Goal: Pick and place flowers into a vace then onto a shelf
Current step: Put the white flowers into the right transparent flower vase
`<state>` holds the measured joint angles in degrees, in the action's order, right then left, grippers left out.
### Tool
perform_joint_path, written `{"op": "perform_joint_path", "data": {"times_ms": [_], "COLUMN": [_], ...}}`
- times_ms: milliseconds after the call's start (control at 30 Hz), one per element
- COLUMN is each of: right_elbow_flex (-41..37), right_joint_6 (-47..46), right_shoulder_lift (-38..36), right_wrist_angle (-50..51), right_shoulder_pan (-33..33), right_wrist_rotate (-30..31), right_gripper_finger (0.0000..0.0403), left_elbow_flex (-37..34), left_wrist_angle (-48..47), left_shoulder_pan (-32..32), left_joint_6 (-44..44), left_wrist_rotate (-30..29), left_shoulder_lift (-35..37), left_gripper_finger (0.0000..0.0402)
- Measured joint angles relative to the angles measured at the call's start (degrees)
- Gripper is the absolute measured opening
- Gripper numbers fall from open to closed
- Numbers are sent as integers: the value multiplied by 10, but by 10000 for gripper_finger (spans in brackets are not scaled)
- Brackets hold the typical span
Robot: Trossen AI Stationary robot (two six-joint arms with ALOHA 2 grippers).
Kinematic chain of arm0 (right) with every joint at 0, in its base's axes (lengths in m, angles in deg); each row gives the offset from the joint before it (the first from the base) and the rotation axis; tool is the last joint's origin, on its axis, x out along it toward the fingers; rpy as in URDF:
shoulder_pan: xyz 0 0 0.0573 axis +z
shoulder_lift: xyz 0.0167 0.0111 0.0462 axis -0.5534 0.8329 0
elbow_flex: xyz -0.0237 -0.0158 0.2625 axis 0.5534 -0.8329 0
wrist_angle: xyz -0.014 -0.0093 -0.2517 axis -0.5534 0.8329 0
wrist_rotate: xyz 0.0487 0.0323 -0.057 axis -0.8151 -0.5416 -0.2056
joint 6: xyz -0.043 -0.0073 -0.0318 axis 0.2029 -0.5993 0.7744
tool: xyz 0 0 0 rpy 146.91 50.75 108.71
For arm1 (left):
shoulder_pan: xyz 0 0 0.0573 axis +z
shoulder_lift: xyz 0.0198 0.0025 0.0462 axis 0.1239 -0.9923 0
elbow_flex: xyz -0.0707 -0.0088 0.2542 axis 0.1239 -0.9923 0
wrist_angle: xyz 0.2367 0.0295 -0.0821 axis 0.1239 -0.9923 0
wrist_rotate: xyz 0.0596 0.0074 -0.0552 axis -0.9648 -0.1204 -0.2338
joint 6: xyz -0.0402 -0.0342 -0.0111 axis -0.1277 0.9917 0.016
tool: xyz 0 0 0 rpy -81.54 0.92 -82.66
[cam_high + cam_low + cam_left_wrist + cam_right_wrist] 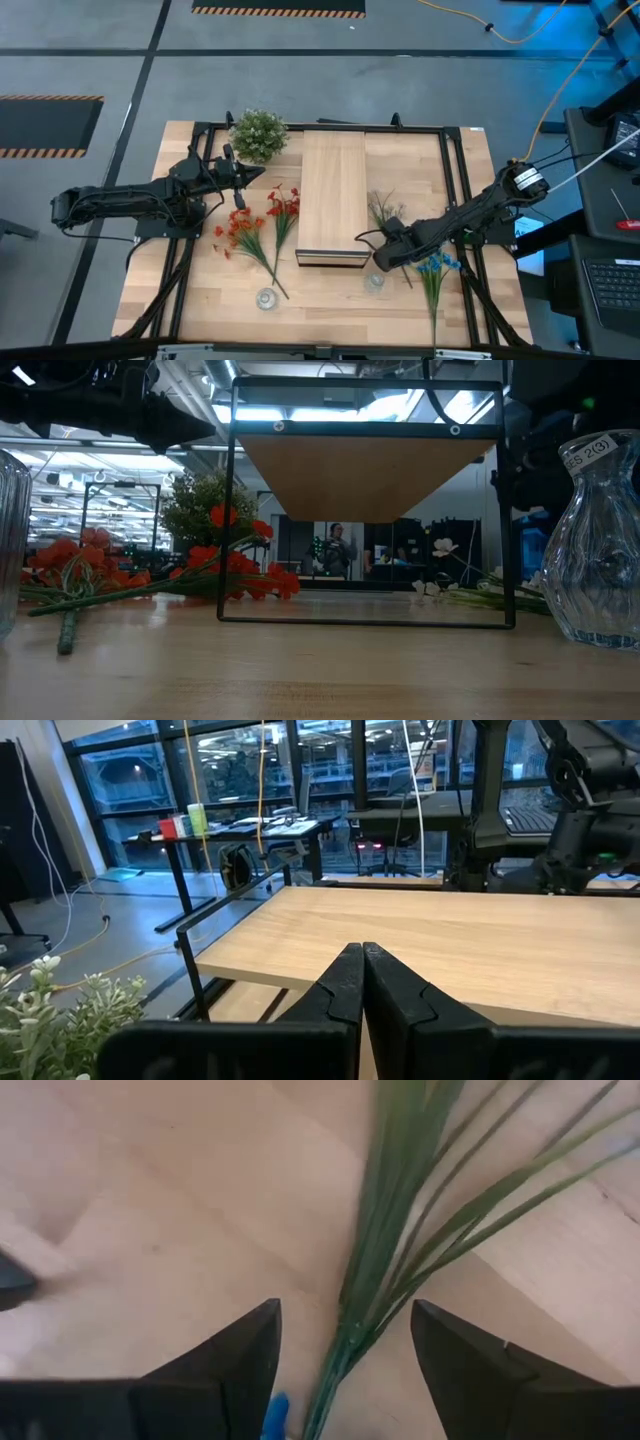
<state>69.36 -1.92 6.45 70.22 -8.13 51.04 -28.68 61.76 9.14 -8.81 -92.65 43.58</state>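
Observation:
My right gripper [383, 255] points down, open, over the near end of the white flowers' green stems [372, 1295]. One finger stands on each side of the stems and neither touches them. The white flowers [384, 208] lie on the table beside the shelf [333, 197], and the blue flowers [435, 270] lie just to the right. Two red-orange sprays [258, 225] lie left of the shelf. A clear glass vase [375, 282] stands near my right gripper, and another vase [267, 298] stands toward the near left. My left gripper [245, 178] hovers shut at the far left, holding nothing.
A bushy green-white plant [258, 133] stands at the table's far edge beside the shelf. A black metal frame [450, 180] runs around the tabletop. In the low view the vase [600, 560] stands close on the right and the red sprays [150, 575] lie on the left.

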Motion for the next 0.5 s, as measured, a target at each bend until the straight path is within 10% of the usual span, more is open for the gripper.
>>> {"op": "perform_joint_path", "data": {"times_ms": [500], "right_elbow_flex": [-39], "right_joint_6": [3], "right_shoulder_lift": [-2], "right_wrist_angle": [-49], "right_shoulder_pan": [0], "right_wrist_rotate": [10], "right_gripper_finger": [226], "left_elbow_flex": [0], "left_wrist_angle": [2], "left_shoulder_pan": [0], "left_joint_6": [2], "left_wrist_rotate": [0], "left_shoulder_lift": [0], "left_gripper_finger": [4]}}
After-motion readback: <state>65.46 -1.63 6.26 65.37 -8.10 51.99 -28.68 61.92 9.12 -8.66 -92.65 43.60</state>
